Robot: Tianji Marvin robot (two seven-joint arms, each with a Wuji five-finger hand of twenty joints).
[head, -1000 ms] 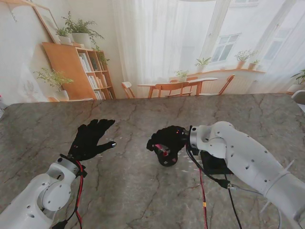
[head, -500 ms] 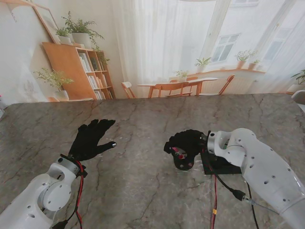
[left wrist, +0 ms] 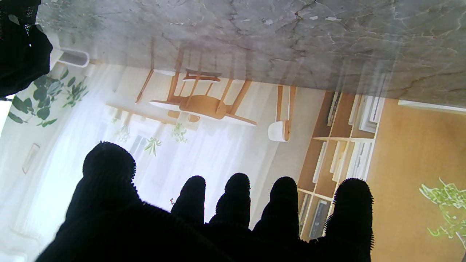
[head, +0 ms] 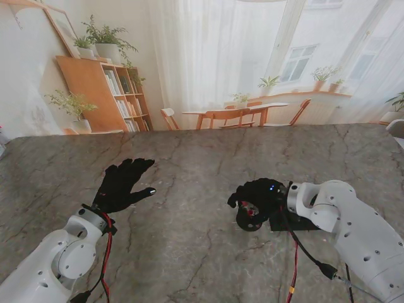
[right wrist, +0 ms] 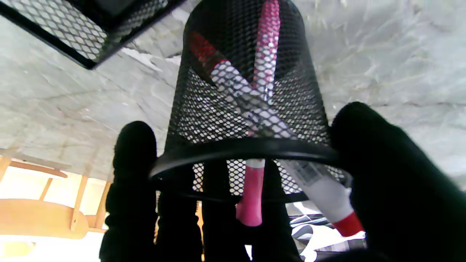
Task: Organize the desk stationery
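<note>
- Your right hand (head: 260, 194) is clamped on a black mesh pen cup (right wrist: 247, 102) right of the table's middle, thumb on one side of the rim and fingers (right wrist: 134, 156) wrapped round the other.
- The cup stands on the marble table (head: 189, 252), just beside a flat black mesh tray (head: 297, 222) that lies partly under your right wrist; in the wrist view one corner of the tray (right wrist: 83, 32) sits close to the cup, and whether they touch cannot be told.
- Two markers stand crossed inside the cup: one pink (right wrist: 265, 54), one white with red ends (right wrist: 233, 83).
- Your left hand (head: 121, 184) hovers over the table's left half, holding nothing, all five fingers (left wrist: 236, 196) spread apart.
- Bare marble runs wide between your two hands, out to the far edge, and nearer to you.
- Count: one cup, one tray, two markers, two hands.
</note>
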